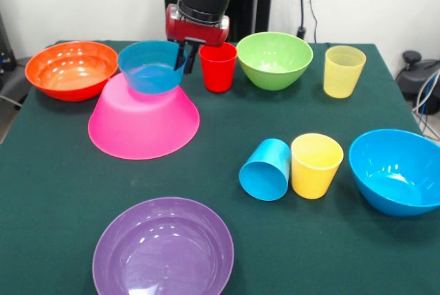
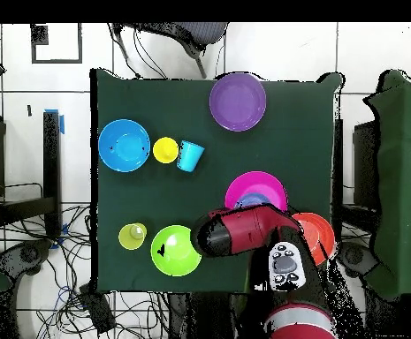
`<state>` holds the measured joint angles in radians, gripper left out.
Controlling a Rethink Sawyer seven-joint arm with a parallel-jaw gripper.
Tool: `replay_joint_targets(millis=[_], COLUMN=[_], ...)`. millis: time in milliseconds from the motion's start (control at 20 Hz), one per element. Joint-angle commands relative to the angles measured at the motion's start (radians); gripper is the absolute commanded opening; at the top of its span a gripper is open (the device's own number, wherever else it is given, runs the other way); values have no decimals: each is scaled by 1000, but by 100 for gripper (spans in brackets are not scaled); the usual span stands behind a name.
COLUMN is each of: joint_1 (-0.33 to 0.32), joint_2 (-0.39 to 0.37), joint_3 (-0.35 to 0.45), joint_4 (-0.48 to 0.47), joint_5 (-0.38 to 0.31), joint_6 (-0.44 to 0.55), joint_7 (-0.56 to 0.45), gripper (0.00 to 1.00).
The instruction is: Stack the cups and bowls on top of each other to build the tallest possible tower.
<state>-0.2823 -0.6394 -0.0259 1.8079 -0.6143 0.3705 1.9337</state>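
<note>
Table (image 1: 41, 192), green cloth, one. Arm (image 2: 244, 231), red and black, one; the overhead view shows only part of it, covering the red cup and part of the orange bowl, both plain in the front view. Bowls, six counted: pink bowl (image 1: 143, 119) upside down as the tower base, with a blue bowl (image 1: 151, 66) upright on top; purple bowl (image 1: 163, 248) at the near edge; second blue bowl (image 1: 397, 170); orange bowl (image 1: 71, 69) beside the tower; green bowl (image 1: 274, 59). Cups, four: red cup (image 1: 218, 67) upright, pale yellow cup (image 1: 343, 70) upright, yellow cup (image 1: 315, 164) upright and blue cup (image 1: 265, 169) tipped, touching. Gripper (image 1: 187, 56), one, at the stacked blue bowl's rim; whether it pinches cannot be told.
</note>
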Motion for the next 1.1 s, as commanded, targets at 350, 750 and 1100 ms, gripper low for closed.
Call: replay_joint_targets(millis=[350, 750, 1100], joint_1=[21, 29, 52], joint_2=[58, 59, 65], joint_3=[19, 9, -12], joint_4=[-59, -65, -74], joint_5=[-31, -36, -40], joint_6=[83, 74, 7], joint_7=[-12, -11, 37], gripper=[0, 0, 0])
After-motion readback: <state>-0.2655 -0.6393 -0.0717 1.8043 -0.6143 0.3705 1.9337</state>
